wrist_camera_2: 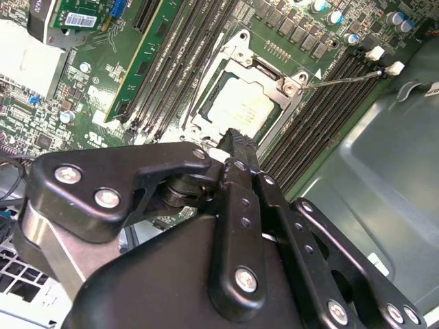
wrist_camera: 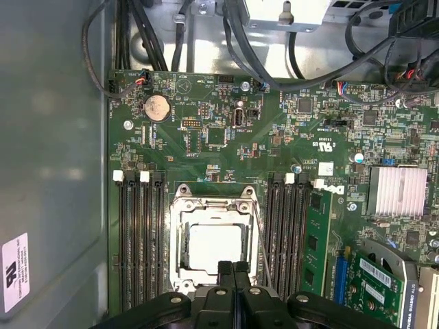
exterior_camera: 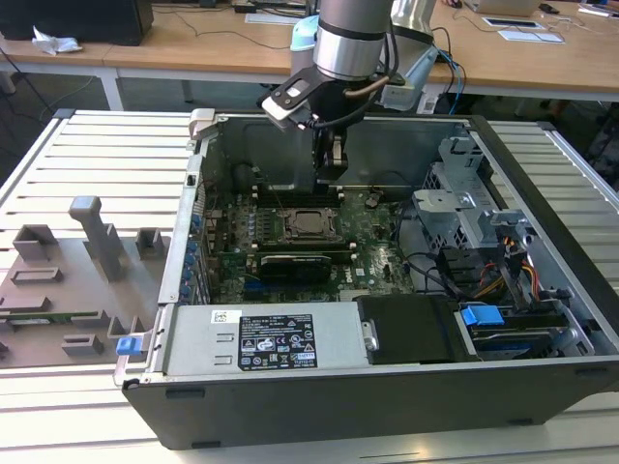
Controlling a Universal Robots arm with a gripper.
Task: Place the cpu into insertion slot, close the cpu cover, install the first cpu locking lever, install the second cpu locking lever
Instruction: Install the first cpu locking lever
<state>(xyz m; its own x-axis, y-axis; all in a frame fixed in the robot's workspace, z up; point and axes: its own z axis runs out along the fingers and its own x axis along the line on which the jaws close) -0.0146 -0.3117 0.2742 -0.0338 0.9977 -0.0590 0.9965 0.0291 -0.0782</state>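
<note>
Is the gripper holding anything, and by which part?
Nothing is held: the gripper is shut and empty, poised over the edge of the cpu cover.

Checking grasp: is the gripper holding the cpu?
No, the cpu lies in the insertion slot, and the gripper is shut on nothing.

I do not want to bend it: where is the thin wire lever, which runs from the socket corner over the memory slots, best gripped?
Grip the lever probably near its free end by the white clips, away from the pivot at the cpu cover. It is a thin bare rod, so come from above and close across its length. The gripper is shut now.
</note>
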